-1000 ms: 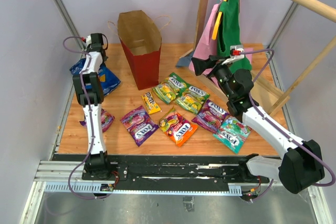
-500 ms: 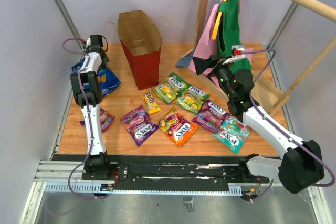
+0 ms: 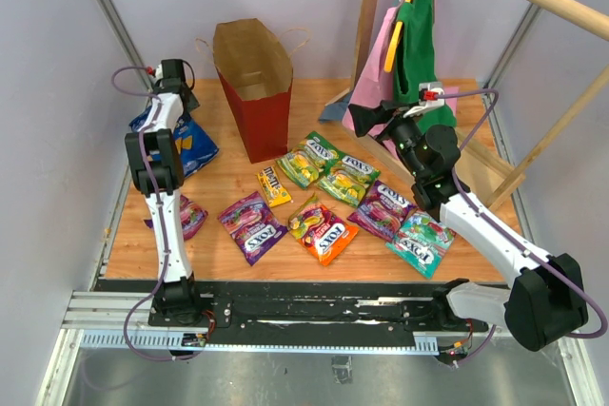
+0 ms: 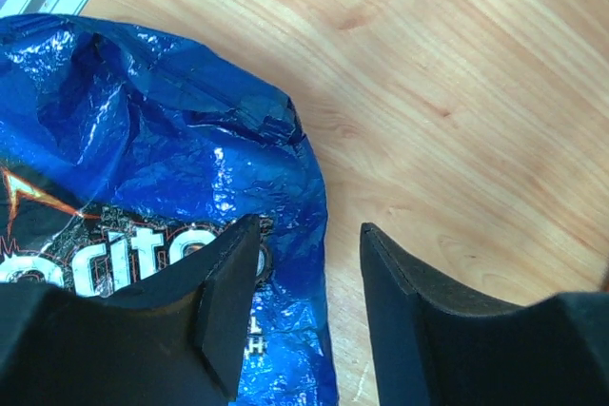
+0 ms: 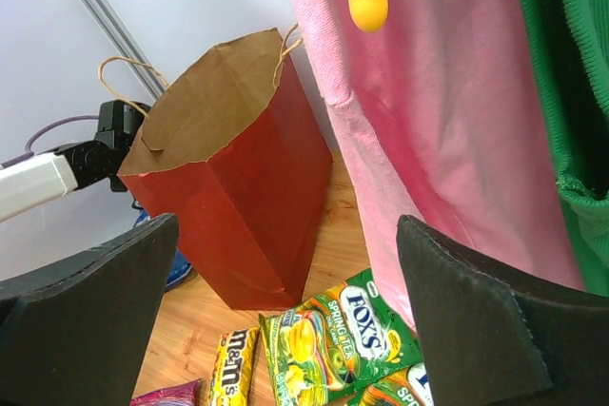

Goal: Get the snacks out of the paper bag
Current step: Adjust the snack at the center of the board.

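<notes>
The paper bag (image 3: 253, 83) stands upright toward the far left of the worktop (image 3: 228, 183) with its mouth open. What shows of its inside is bare brown paper, though the bottom is hidden. The snacks (image 3: 325, 227) lie loose in front of it, spread across the near and middle worktop — purple, orange, green, yellow and teal packets, some overlapping. One blue packet (image 4: 143, 130) lies apart at the far left, beside the bag. The left fingers (image 4: 233, 282) hang right over its edge, spread apart with nothing clamped between them. The right fingers (image 5: 95, 301) are wide apart and empty too, raised on the right by the pink garment (image 5: 428, 92) and facing the bag.

Judging by the crinkled, shiny film, these packets are light, soft and slippery (the blue one looks puffy with air), so a flat press would likely skid them along. A pinch on a crimped end seam or a corner seems the surest hold — firm, not crushing. The bag itself is thin paper and probably tips easily if nudged at the rim.
</notes>
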